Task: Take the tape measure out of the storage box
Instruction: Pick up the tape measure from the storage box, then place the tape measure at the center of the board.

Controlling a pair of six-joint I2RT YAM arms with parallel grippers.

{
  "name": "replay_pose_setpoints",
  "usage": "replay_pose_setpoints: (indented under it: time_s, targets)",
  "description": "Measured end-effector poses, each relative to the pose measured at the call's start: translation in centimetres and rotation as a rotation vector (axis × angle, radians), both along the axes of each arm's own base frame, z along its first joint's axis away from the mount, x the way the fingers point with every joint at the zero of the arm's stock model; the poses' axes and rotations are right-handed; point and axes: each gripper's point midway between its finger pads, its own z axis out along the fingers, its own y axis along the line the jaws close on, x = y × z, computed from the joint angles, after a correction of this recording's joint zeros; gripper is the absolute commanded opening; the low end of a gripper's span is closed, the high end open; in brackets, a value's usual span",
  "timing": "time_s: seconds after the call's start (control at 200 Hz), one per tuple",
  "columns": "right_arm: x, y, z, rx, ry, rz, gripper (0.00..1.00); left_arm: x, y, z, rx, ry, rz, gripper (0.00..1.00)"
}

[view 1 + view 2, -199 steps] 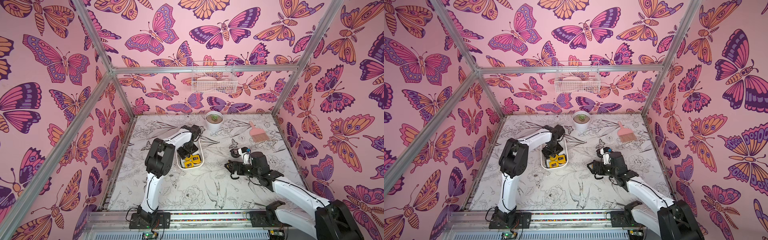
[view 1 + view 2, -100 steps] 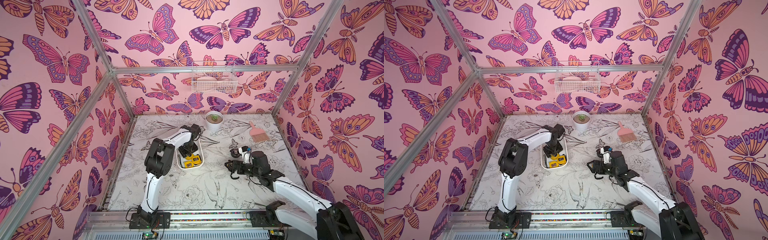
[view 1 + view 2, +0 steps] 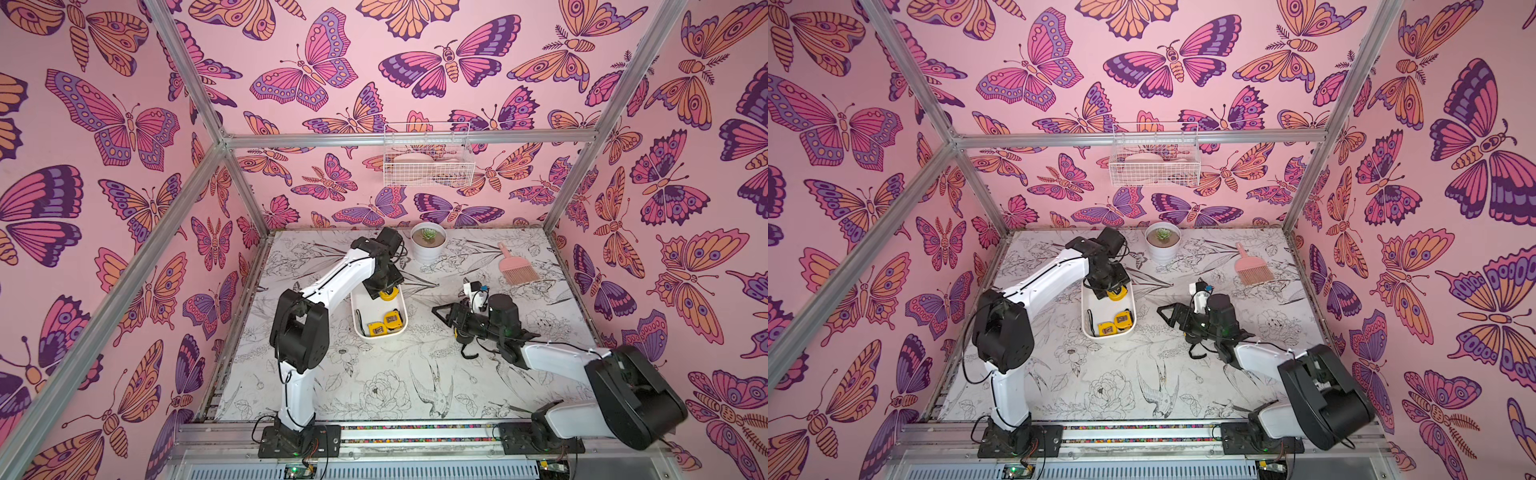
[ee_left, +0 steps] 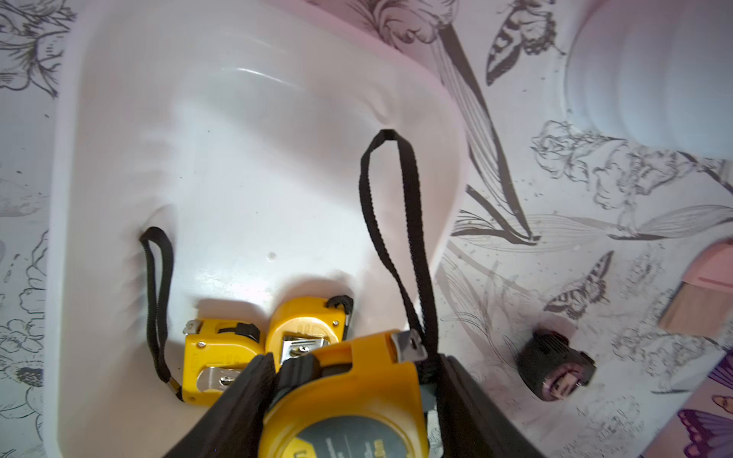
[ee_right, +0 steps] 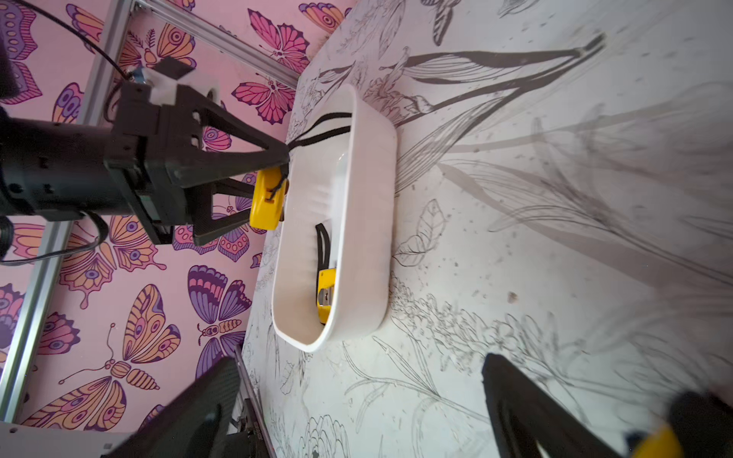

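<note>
Yellow tape measure (image 4: 349,400) pinched in L tool (image 4: 351,365) over storage box (image 4: 258,158); R tool (image 5: 357,368) splayed.

The storage box (image 4: 119,158) looks like smooth glossy white plastic. The tape measure (image 4: 357,380) in my grip is shiny yellow plastic, woven cloth strap (image 4: 388,137), my left fingers (image 4: 234,400) matt black.

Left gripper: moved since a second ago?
Yes. The left gripper, jaws shut on a tape measure, has risen from the middle of the storage box toward its far end.
</note>
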Motion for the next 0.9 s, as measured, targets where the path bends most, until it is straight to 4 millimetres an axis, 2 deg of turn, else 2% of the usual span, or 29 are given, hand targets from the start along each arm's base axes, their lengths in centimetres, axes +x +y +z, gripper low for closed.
replay_pose_setpoints:
  time_s: [0.08,0.165,0.28,0.426,0.621,0.901]
  targets:
    - [0.3,2.6,1.1,0.023,-0.040,0.034,0.99,0.0,-0.9,0.6,-0.028,-0.005,-0.018,0.35]
    - [0.7,5.2,3.3,0.060,-0.103,0.061,0.98,-0.2,-1.4,0.8,-0.043,-0.006,-0.034,0.35]
    - [1.8,7.1,5.3,0.103,-0.166,0.059,0.95,-0.5,-2.1,1.0,-0.059,-0.003,-0.052,0.35]
    - [3.0,8.3,4.5,0.091,-0.160,0.047,0.91,-0.7,-2.6,1.3,-0.074,-0.001,-0.067,0.35]
    - [2.9,9.5,3.0,0.069,-0.140,0.050,0.88,-0.5,-2.9,1.8,-0.087,-0.010,-0.071,0.35]
    - [4.4,9.9,3.4,0.115,-0.161,-0.008,0.75,-1.1,-3.9,1.9,-0.099,-0.003,-0.095,0.35]
